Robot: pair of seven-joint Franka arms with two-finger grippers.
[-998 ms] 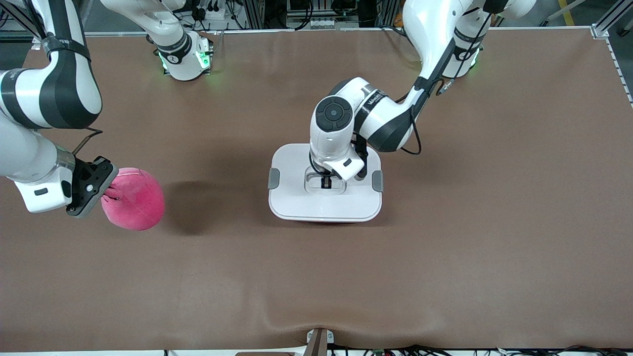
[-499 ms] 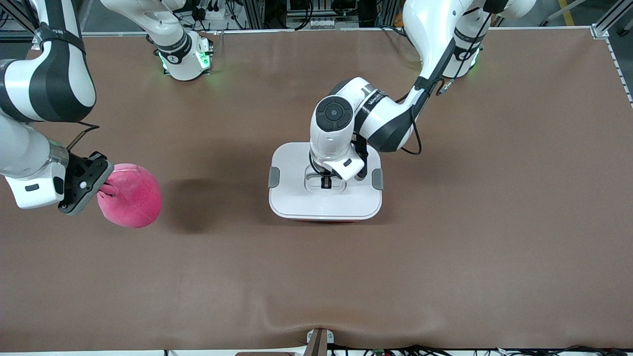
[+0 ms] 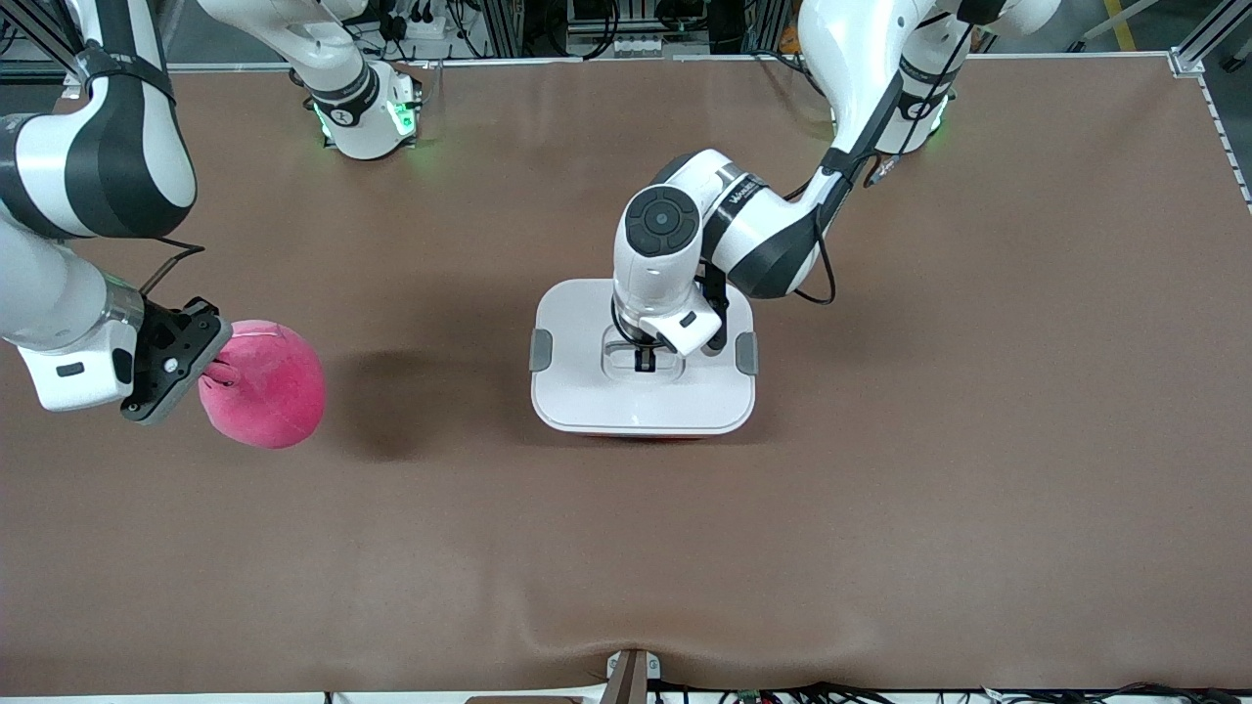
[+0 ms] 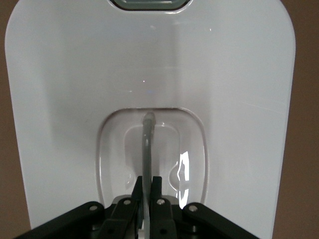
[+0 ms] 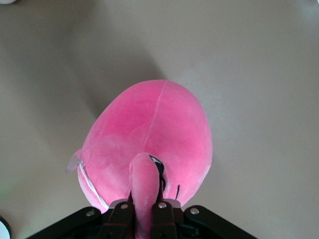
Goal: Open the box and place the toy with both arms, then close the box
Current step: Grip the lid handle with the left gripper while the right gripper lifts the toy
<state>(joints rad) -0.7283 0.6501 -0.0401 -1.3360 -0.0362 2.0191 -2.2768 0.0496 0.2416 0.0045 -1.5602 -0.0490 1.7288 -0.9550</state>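
Note:
The box (image 3: 587, 391) stands mid-table with its white lid (image 4: 75, 99) on and a grey clip (image 3: 541, 350) at each end. My left gripper (image 3: 644, 359) is down in the lid's recess, shut on the thin grey handle (image 4: 147, 144), which stands upright between the jaws. The round pink toy (image 3: 269, 391) hangs above the table toward the right arm's end. My right gripper (image 3: 223, 373) is shut on a small pink limb (image 5: 144, 179) of the toy (image 5: 154, 129); its body dangles past the fingers.
The two arm bases (image 3: 367, 117) with green lights stand along the table's edge farthest from the front camera. A brown mat (image 3: 880, 440) covers the whole table. A small bracket (image 3: 631, 675) sits at the edge nearest the camera.
The right gripper with the toy shifted slightly toward the table's end, then came back a little. The left gripper finished closing on the lid's handle; the box stayed put.

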